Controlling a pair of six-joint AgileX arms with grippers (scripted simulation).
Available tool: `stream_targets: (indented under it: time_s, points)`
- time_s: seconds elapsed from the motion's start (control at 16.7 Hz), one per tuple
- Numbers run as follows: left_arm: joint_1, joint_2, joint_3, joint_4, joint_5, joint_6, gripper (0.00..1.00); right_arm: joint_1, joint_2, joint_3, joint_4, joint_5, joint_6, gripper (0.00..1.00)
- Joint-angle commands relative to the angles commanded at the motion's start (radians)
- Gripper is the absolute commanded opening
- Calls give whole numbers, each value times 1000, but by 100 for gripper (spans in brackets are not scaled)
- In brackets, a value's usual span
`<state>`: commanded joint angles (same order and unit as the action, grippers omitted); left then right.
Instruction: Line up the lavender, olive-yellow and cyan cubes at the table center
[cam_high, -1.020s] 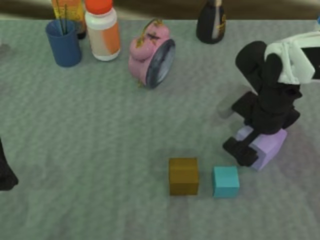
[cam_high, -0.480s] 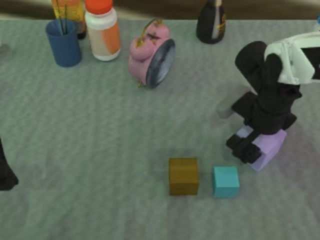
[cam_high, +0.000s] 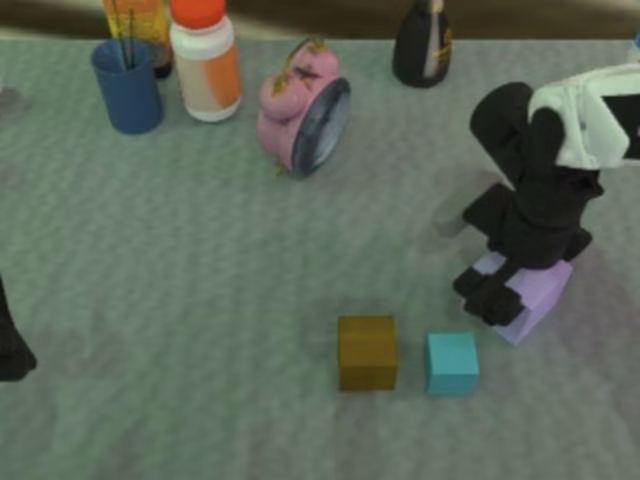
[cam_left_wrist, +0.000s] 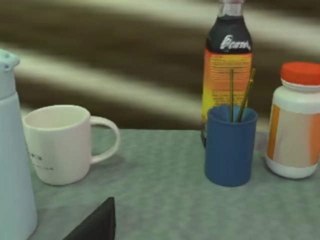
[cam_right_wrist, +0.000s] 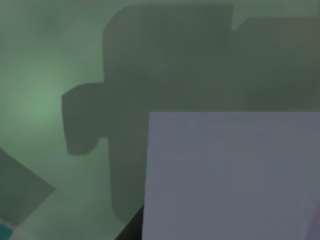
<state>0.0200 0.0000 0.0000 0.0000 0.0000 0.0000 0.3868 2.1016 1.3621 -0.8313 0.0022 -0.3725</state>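
From the top view, my right gripper (cam_high: 508, 277) sits over the lavender cube (cam_high: 540, 293) on the table's (cam_high: 200, 300) right side, fingers clamped on it as far as I can judge, one dark finger lapping the cube's near-left face. The cube is turned at an angle, with its shadow offset behind it, so I judge it lifted slightly. The olive-yellow cube (cam_high: 367, 351) and the cyan cube (cam_high: 452, 362) already sit side by side near the table center, just apart, squared to each other. So I judge the step in hand to be carrying the lavender cube into that row. The next move calls for turning it square and setting it in line with the other two, most likely just right of the cyan one, without nudging it. My left arm is parked at the table's left edge; only a dark sliver shows there, and I cannot tell how its gripper stands.

In the left wrist view I see a white mug (cam_left_wrist: 62, 143), a blue cup (cam_left_wrist: 230, 145) holding sticks, an orange-capped white bottle (cam_left_wrist: 295, 121) and a dark soda bottle (cam_left_wrist: 227, 65). The soda label carries script I cannot make out; faint writing on the mug is likewise unreadable.

The right wrist view shows the lavender cube close up, with the gripper's shadow on the table beyond. No writing there.
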Motion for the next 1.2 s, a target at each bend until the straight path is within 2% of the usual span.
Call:
stream_targets:
  time_s: [0.54, 0.96, 1.2]
  points:
    - [0, 0, 0, 0, 0, 0, 100, -1, -7, 4, -7, -1, 1, 0]
    - [0, 0, 0, 0, 0, 0, 100, 6, -87, 136, -226, -2, -1, 0]
    - [0, 0, 0, 0, 0, 0, 100, 7, -103, 153, -251, -2, -1, 0]
